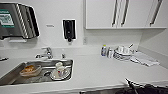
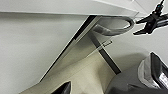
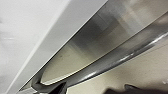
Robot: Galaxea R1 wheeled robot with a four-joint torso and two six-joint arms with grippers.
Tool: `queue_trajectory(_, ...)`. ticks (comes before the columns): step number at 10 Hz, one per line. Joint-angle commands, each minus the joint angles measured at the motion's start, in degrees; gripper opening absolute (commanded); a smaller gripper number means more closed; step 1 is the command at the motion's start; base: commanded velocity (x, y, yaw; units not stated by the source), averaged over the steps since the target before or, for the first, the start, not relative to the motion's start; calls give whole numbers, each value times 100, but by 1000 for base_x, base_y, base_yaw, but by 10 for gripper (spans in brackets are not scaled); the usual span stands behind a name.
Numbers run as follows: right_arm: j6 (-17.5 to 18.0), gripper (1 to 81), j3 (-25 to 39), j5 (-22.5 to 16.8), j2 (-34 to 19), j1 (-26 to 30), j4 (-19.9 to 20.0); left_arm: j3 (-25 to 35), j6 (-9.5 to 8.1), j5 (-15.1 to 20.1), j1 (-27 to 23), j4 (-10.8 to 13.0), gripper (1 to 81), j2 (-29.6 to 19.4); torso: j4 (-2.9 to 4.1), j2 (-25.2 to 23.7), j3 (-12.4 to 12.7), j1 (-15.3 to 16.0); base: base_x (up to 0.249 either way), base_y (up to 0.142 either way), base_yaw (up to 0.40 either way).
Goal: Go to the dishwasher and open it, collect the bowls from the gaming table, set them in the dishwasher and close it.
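The dishwasher's brushed steel front (image 3: 105,42) sits under the white countertop edge (image 3: 50,45), and its long curved bar handle (image 3: 120,60) crosses the right wrist view. In the left wrist view the same handle (image 2: 112,30) shows below the counter. My right gripper (image 2: 137,27) hangs open just beside the handle's end, not touching it. Dark fingertips (image 3: 60,88) show close under the bar. Part of my right arm (image 1: 140,88) shows at the counter's front edge. The bowls and the gaming table are out of view.
A white countertop (image 1: 100,72) spans the head view, with a steel sink (image 1: 15,72) holding dishes, a tap (image 1: 47,52), a soap dispenser (image 1: 69,30) and a towel dispenser (image 1: 17,20). Stacked crockery (image 1: 122,53), a bottle (image 1: 103,50) and a cloth (image 1: 145,60) lie at the back right, under wall cabinets (image 1: 100,12).
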Motion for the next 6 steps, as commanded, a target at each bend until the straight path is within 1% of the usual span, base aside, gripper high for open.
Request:
queue_trajectory(1, 157, 811, -198, -190, 55, 599, 76, 116, 46, 127, -582, -47, 811, -214, 0, 0, 0, 0, 0, 0, 0)
queue_trajectory(4, 193, 811, -558, -190, 161, 512, 93, 116, 46, 127, -556, -47, 811, -223, 0, 0, 0, 0, 0, 0, 0)
queue_trajectory(6, 201, 811, -664, -173, 205, 485, 93, 116, 46, 144, -556, -47, 811, -232, 0, 0, -2, 0, 0, 0, 0)
